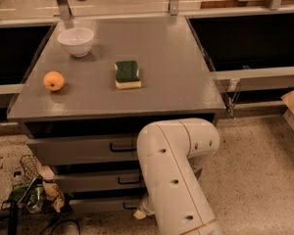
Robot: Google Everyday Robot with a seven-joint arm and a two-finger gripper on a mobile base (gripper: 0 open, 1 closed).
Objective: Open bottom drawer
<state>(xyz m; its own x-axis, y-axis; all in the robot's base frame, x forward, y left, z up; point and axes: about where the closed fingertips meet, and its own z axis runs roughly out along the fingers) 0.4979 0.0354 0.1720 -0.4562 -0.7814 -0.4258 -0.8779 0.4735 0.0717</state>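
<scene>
End effector [140, 212] just beside bottom drawer [99, 203]

White rounded arm [174, 175], dark screw holes [162, 151], seemingly cream gripper [138, 213] at the bottom drawer [98, 203].

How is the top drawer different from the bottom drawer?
The top drawer has a tall front; the bottom drawer has a thin one. The top drawer sits just under the tabletop; the bottom drawer sits nearest the floor. The gripper is down by the bottom drawer, not the top drawer. Both are grey with black handles.
</scene>
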